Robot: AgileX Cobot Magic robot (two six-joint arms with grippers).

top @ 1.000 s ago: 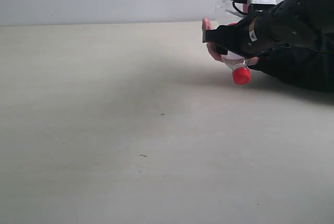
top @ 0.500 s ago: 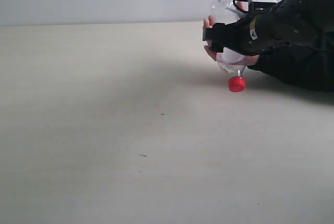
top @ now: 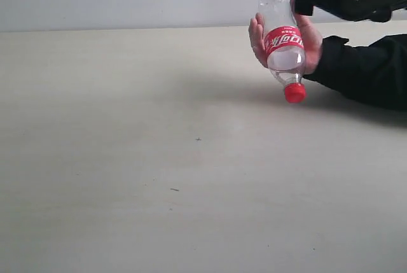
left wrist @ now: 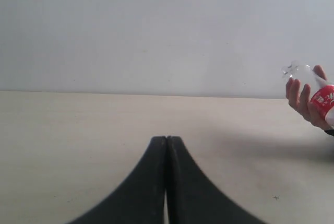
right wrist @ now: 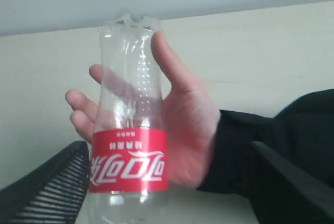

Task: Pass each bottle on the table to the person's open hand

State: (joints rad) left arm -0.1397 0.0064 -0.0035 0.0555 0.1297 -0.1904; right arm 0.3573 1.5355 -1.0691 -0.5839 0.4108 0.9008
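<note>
the clear red-labelled bottle (top: 283, 41) rests cap-down in the person's open hand (top: 311, 47), over the counter (top: 159, 158) at about 1 o'clock in the exterior view. the right fingers (right wrist: 49, 187) are spread wide to either side of it, gripping nothing. the left fingers (left wrist: 154, 182) are pressed together, empty.

Pale beige table (top: 127, 190), matte, tiny dark specks (top: 198, 139)
</note>
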